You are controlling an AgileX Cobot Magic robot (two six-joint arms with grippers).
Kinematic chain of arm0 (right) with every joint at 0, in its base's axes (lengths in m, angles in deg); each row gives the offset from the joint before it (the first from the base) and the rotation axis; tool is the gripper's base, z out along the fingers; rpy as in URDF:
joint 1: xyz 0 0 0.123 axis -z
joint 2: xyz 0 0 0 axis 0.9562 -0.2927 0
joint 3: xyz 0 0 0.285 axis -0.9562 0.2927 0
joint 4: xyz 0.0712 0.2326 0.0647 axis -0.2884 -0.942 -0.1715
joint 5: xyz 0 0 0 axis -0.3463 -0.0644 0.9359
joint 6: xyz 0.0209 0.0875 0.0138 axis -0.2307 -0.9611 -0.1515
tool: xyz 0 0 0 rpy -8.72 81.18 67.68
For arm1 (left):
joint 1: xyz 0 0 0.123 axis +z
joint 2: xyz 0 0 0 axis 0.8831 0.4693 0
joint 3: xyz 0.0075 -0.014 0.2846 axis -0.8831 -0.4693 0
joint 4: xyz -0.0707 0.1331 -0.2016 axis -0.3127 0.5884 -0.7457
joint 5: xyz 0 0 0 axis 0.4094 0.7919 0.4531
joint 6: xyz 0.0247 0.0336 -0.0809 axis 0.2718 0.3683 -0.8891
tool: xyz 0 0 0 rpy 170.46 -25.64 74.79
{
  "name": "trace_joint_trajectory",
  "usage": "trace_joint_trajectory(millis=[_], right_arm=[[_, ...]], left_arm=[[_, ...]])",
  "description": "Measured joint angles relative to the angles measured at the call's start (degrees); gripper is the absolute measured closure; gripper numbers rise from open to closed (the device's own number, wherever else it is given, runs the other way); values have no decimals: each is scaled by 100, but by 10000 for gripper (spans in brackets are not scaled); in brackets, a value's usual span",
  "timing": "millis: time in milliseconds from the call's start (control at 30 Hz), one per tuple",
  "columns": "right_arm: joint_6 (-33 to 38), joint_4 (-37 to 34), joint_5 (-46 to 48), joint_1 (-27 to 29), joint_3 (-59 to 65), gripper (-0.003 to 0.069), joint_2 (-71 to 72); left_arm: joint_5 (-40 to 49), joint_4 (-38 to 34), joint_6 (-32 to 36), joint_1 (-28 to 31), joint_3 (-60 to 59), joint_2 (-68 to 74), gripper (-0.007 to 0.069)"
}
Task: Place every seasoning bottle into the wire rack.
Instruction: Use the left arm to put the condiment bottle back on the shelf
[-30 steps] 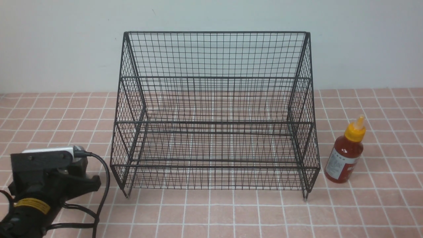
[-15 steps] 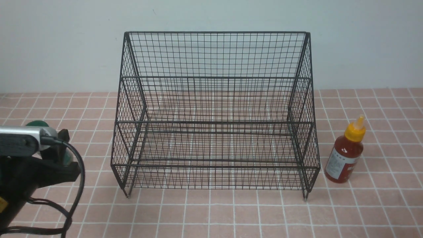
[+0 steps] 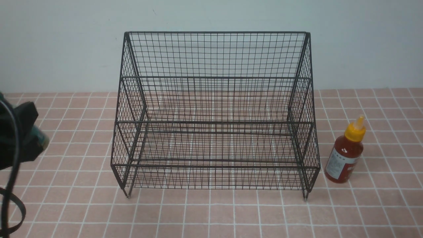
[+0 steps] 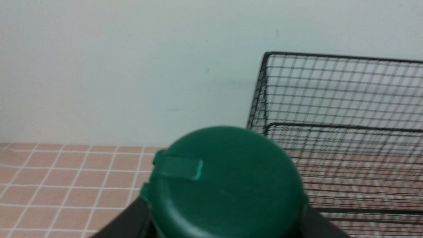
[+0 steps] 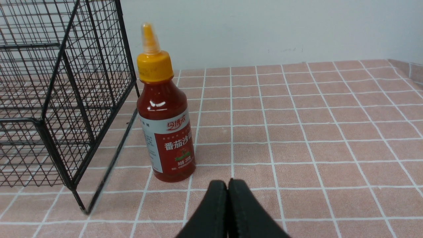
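**The left gripper [image 3: 31, 132] clamps the green-capped shaker [image 4: 228, 178]**

Nearest, the right gripper [image 5: 228, 211] is empty, its fingers pressed together; the left one's dark fingers pinch the shaker from both sides, left of the wire rack [image 3: 214, 99] and apart from it; the red sauce bottle [image 5: 165, 125] stands upright on the tiled table [image 5: 314, 132], just beside the rack's right side; behind, a pale wall [image 3: 66, 43].

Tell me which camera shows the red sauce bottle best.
Right wrist view: the red sauce bottle stands close and whole, label legible, beside the wire rack. The front view shows it small; the left wrist view misses it.
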Motion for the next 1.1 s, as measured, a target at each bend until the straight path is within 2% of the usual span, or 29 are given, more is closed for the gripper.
trace_joint_trajectory(millis=[200, 433, 800, 1100], right_arm=[[0, 0, 0, 0, 0, 673, 0], [-13, 0, 0, 0, 0, 673, 0], [-13, 0, 0, 0, 0, 673, 0], [-13, 0, 0, 0, 0, 673, 0]], left_arm=[[669, 63, -32, -1092, 818, -38, 306], [485, 414, 115, -1832, 887, 915, 306], [-1370, 458, 136, -1994, 887, 2825, 306], [-1806, 469, 190, -2001, 887, 3615, 306]])
